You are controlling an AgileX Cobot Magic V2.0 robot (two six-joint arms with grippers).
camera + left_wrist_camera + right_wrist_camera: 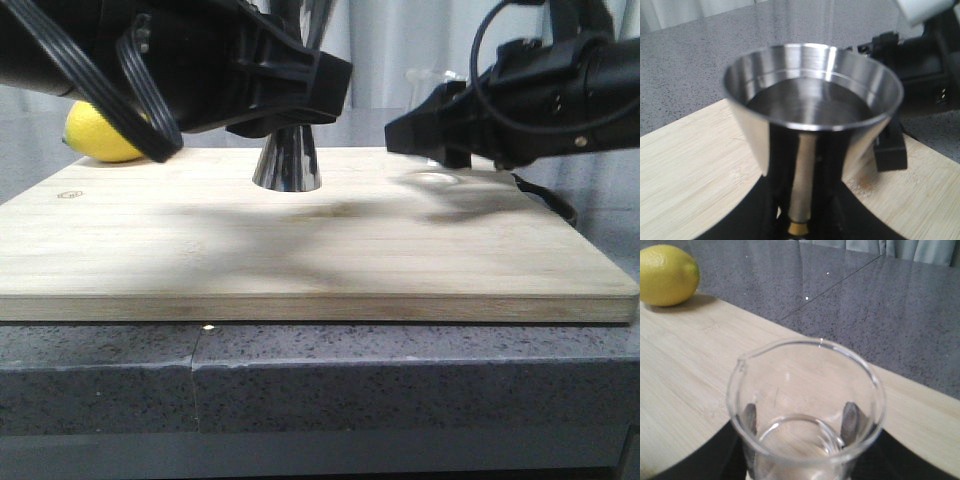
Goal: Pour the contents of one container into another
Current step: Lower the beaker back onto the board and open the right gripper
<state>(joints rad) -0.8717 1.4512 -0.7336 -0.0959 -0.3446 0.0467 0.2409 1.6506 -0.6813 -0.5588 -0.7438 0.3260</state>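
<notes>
Left wrist view: the steel jigger [812, 107] is seen held above the bamboo board [695, 165], liquid already lying in its upper cup, the left gripper [800, 225] clasped about its waist. In the right wrist view the glass beaker [805, 410] is held upright and appears empty within the right gripper [800, 427]. The pour is judged essentially done; only setting down and release seem left.

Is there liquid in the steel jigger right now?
Yes, the left wrist view shows the jigger holding a pool of liquid well below its rim.
</notes>
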